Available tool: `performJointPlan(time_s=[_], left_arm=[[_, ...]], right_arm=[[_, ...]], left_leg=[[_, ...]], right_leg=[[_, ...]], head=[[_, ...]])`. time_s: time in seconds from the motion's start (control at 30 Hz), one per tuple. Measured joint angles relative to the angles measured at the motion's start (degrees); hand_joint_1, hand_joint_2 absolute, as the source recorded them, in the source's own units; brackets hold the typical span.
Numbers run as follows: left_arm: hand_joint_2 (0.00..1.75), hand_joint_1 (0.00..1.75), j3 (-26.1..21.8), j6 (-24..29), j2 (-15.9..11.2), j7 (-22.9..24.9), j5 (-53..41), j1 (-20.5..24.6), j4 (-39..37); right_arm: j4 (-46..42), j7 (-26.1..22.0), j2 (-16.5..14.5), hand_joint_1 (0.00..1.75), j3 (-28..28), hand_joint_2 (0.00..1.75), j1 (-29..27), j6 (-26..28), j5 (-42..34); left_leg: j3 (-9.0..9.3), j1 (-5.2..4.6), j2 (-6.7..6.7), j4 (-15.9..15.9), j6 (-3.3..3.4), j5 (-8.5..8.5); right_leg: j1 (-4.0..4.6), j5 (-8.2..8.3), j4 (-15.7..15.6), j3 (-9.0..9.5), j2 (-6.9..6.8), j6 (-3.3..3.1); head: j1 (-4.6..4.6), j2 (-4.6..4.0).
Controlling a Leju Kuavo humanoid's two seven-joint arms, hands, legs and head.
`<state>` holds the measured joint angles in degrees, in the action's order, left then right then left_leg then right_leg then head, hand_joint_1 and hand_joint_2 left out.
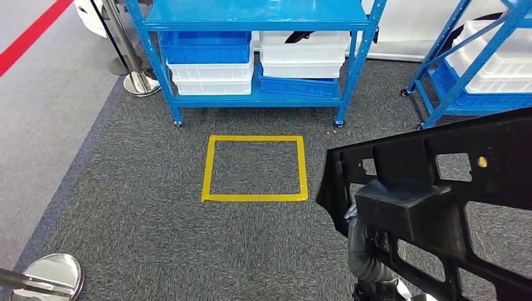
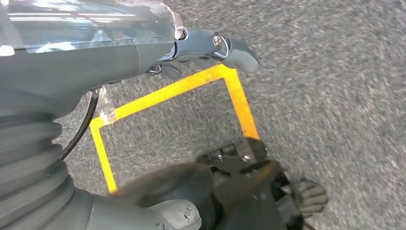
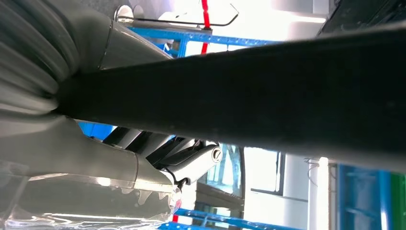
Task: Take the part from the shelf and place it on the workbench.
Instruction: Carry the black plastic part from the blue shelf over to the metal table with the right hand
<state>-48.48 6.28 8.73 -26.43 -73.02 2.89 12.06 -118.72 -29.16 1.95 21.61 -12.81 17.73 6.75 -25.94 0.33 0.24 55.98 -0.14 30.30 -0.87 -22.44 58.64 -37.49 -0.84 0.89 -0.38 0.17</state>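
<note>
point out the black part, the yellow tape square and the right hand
black part [image 1: 439,182], head view, on its upper frame bar.
yellow tape square [image 1: 254,197], head view, on the near strip of tape.
right hand [image 3: 158,153], right wrist view, on the fingers beneath the part.

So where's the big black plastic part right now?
In the head view, the black plastic part is at lower right, held up by the right hand above the grey carpet, right of the yellow tape square.

The large black moulded plastic part [image 1: 439,188] hides most of the right hand [image 3: 158,153] beneath it and runs off the head view's right edge.
</note>
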Motion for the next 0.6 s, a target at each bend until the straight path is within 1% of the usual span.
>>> performJointPlan(time_s=[0.03, 0.07, 0.1, 0.13, 0.17, 0.2, 0.23, 0.27, 0.3, 0.33, 0.37, 0.4, 0.43, 0.47, 0.5, 0.53, 0.57, 0.6], left_arm=[[1.75, 0.00, 0.00, -0.01, -0.01, 0.00, 0.00, -0.03, -0.02], [1.75, 0.00, 0.00, -0.02, -0.04, 0.00, 0.01, -0.04, -0.03], [1.75, 0.00, 0.00, -0.02, -0.08, 0.00, 0.02, 0.01, -0.04], [1.75, 0.00, 0.00, -0.02, -0.11, 0.00, 0.02, 0.05, -0.04], [1.75, 0.00, 0.00, -0.04, -0.14, 0.01, 0.02, 0.08, -0.04], [1.75, 0.00, 0.00, -0.08, -0.15, 0.02, 0.02, 0.09, -0.04], [1.75, 0.00, 0.00, -0.13, -0.16, 0.04, 0.02, 0.09, -0.04], [1.75, 0.00, 0.00, -0.20, -0.18, 0.07, 0.04, 0.08, -0.04], [1.75, 0.00, 0.00, -0.28, -0.19, 0.09, 0.10, 0.09, -0.04], [1.75, 0.00, 0.00, -0.36, -0.20, 0.11, 0.16, 0.12, -0.04], [1.75, 0.00, 0.00, -0.42, -0.21, 0.14, 0.25, 0.14, -0.04], [1.75, 0.00, -0.01, -0.46, -0.24, 0.16, 0.31, 0.15, -0.04], [1.75, 0.00, -0.01, -0.48, -0.28, 0.19, 0.34, 0.12, -0.04], [1.75, 0.00, -0.02, -0.49, -0.33, 0.25, 0.37, 0.02, -0.04], [1.75, 0.00, -0.03, -0.48, -0.42, 0.29, 0.37, -0.13, -0.04], [1.75, 0.00, -0.04, -0.48, -0.49, 0.32, 0.34, -0.31, -0.04], [1.75, 0.00, -0.05, -0.45, -0.54, 0.34, 0.26, -0.44, -0.04], [1.75, 0.00, -0.06, -0.34, -0.60, 0.34, 0.12, -0.52, -0.04]], right_arm=[[-0.02, 0.00, 0.00, 1.75, 0.00, 1.75, -0.02, 0.01, 0.00], [-0.04, 0.00, 0.00, 1.75, -0.01, 1.75, -0.04, 0.02, 0.00], [-0.05, 0.01, 0.00, 1.75, -0.01, 1.75, -0.05, 0.04, 0.00], [-0.07, 0.01, 0.00, 1.75, -0.01, 1.75, -0.05, 0.08, 0.00], [-0.07, 0.01, 0.00, 1.75, -0.02, 1.75, -0.05, 0.15, 0.00], [-0.07, 0.01, 0.00, 1.75, -0.02, 1.75, -0.08, 0.23, 0.00], [-0.07, 0.00, 0.00, 1.75, -0.01, 1.75, -0.11, 0.33, 0.02], [-0.07, -0.05, 0.00, 1.75, -0.01, 1.75, -0.17, 0.45, 0.09], [-0.08, -0.15, -0.01, 1.75, -0.01, 1.75, -0.25, 0.57, 0.21], [-0.13, -0.34, -0.02, 1.75, 0.00, 1.75, -0.35, 0.79, 0.38], [-0.25, -0.62, -0.05, 1.75, 0.00, 1.75, -0.49, 1.06, 0.58], [-0.40, -0.95, -0.13, 1.75, 0.02, 1.75, -0.67, 1.35, 0.74], [-0.60, -1.30, -0.23, 1.75, 0.03, 1.75, -0.92, 1.69, 0.86], [-0.77, -1.62, -0.34, 1.75, 0.04, 1.75, -1.24, 2.02, 0.93], [-0.86, -1.86, -0.45, 1.75, 0.05, 1.75, -1.62, 2.32, 0.95], [-0.93, -2.03, -0.54, 1.75, 0.05, 1.75, -1.98, 2.57, 0.95], [-0.95, -2.12, -0.63, 1.75, 0.07, 1.75, -2.31, 2.78, 0.95], [-0.95, -2.15, -0.74, 1.75, 0.09, 1.75, -2.58, 2.98, 0.95]], left_leg=[[-0.59, 0.08, 0.14, -0.13, 0.60, -0.69], [-1.29, 0.16, 0.30, -0.28, 1.18, -1.48], [-2.06, 0.16, 0.43, -0.29, 1.62, -2.22], [-2.97, 0.05, 0.47, -0.20, 1.92, -2.92], [-3.91, -0.09, 0.52, -0.02, 2.04, -3.61], [-4.94, -0.21, 0.55, 0.22, 2.04, -4.25], [-6.05, -0.29, 0.58, 0.56, 1.99, -4.85], [-7.15, -0.34, 0.59, 0.96, 1.90, -5.38], [-8.17, -0.36, 0.57, 1.40, 1.77, -5.86], [-9.07, -0.44, 0.51, 1.89, 1.58, -6.30], [-9.73, -0.51, 0.44, 2.31, 1.33, -6.72], [-10.16, -0.58, 0.38, 2.57, 1.05, -7.22], [-10.45, -0.61, 0.35, 2.64, 0.74, -7.76], [-10.62, -0.58, 0.34, 2.54, 0.41, -8.35], [-10.85, -0.50, 0.30, 2.47, 0.09, -8.70], [-11.22, -0.41, 0.24, 2.80, -0.23, -8.11], [-11.75, -0.33, 0.16, 3.93, -0.52, -6.41], [-12.42, -0.24, 0.09, 6.17, -0.79, -3.66]], right_leg=[[-0.02, -1.07, 0.60, -0.41, 0.16, 0.26], [-0.04, -3.33, 2.19, -1.02, 0.34, 0.46], [-0.12, -6.57, 4.87, -1.77, 0.50, 0.56], [-0.12, -9.70, 8.38, -2.43, 0.54, 0.65], [-0.12, -11.80, 12.06, -2.92, 0.56, 0.74], [-0.12, -12.36, 14.93, -2.99, 0.56, 0.80], [-0.12, -11.49, 16.39, -2.39, 0.56, 0.79], [-0.11, -9.80, 15.97, -0.95, 0.56, 0.71], [-0.11, -8.22, 13.69, 1.43, 0.56, 0.55], [-0.03, -7.72, 9.70, 4.83, 0.57, 0.31], [0.08, -8.31, 5.04, 8.23, 0.58, 0.04], [0.22, -9.24, 1.24, 10.79, 0.59, -0.20], [0.42, -10.10, -1.37, 12.32, 0.62, -0.43], [0.55, -10.23, -2.41, 12.51, 0.63, -0.67], [0.49, -9.67, -2.46, 12.00, 0.55, -1.01], [0.42, -9.01, -2.53, 11.41, 0.45, -1.47], [0.29, -8.33, -2.62, 10.71, 0.33, -1.98], [0.18, -7.63, -2.69, 9.86, 0.22, -2.42]], head=[[0.07, 0.00], [0.15, 0.00], [0.24, 0.00], [0.34, 0.00], [0.37, 0.00], [0.39, 0.00], [0.39, 0.00], [0.39, 0.00], [0.40, 0.00], [0.41, 0.00], [0.39, 0.00], [0.37, 0.00], [0.38, 0.00], [0.36, 0.00], [0.42, 0.00], [0.46, 0.00], [0.40, 0.00], [0.36, 0.00]])
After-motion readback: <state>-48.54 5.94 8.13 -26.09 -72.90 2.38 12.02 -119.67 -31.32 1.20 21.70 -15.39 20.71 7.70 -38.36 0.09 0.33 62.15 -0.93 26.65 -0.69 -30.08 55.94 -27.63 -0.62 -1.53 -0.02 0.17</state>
